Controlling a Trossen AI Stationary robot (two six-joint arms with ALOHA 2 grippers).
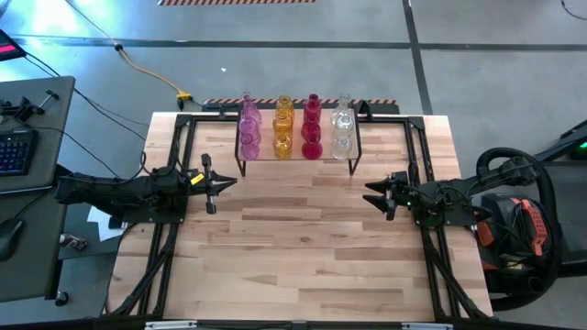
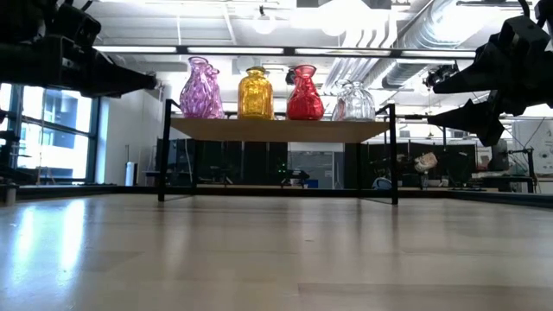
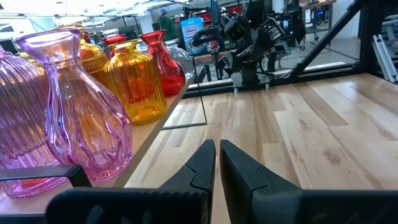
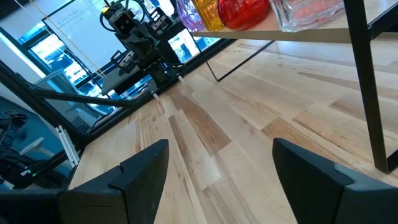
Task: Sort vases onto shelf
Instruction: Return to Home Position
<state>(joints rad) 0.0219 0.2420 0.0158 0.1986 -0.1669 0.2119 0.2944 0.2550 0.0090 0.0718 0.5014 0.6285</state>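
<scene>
Retracting carelessly, the left gripper (image 1: 231, 181) (fingers closed) or right gripper (image 1: 371, 194) (fingers spread, empty), both near the wire legs (image 2: 162, 164) of the shelf (image 2: 276, 130), could have clipped one and toppled the glass vases (image 2: 304, 93) lined on top.

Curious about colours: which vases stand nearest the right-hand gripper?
The clear vases, at the shelf end nearest the right gripper; red vases, amber vases, pink vases stand farther.
</scene>
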